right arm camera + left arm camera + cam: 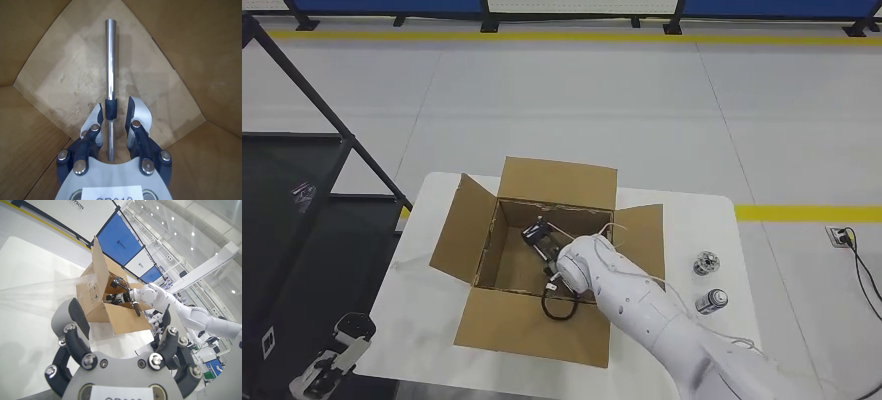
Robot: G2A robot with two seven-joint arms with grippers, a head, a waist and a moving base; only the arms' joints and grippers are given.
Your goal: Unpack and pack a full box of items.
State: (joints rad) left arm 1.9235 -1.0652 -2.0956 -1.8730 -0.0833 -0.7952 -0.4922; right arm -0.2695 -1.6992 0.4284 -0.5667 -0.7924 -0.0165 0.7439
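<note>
You see the rod (110,62) on the box (56,75) floor, between your right pincer's (115,106) released fingers. The left pincer (121,311), outside the box, is released too.

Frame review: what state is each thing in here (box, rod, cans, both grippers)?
Cardboard box: open, flaps spread outward, on the table.
Right gripper: open, down inside the box.
Metal rod: inside the box, between that gripper's open fingers, not clamped.
Left gripper: open, empty, away from the box.
Two cans: out of the box, on the table beside it.
</note>
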